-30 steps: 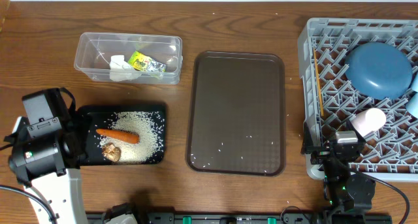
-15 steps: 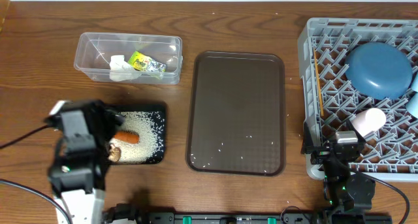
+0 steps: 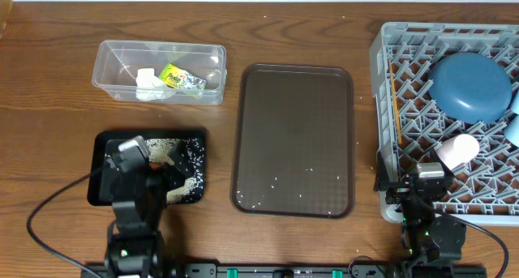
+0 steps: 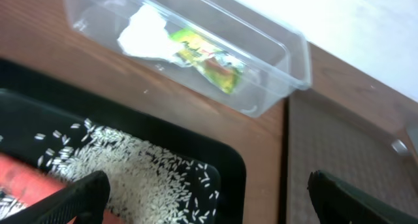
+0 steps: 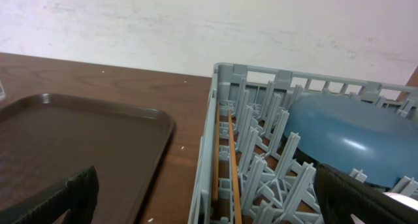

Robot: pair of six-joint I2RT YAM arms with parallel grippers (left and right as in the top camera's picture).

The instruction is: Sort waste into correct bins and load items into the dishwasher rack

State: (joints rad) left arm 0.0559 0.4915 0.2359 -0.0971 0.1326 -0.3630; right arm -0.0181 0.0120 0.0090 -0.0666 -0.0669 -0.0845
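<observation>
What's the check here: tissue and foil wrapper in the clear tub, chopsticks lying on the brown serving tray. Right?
Wrong on the chopsticks: they lie in the dishwasher rack, along its left side, not on the brown serving tray; the right wrist view shows it. The tissue and foil wrapper are in the clear tub.

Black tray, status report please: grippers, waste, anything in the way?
Left gripper open, empty, over black tray. Right gripper open, empty, beside rack. Rice and carrot in tray; tissue, wrapper in clear tub. Nothing blocking.

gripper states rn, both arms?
Left gripper: open, empty, over the black tray.
Right gripper: open, empty, beside the dishwasher rack.
</observation>
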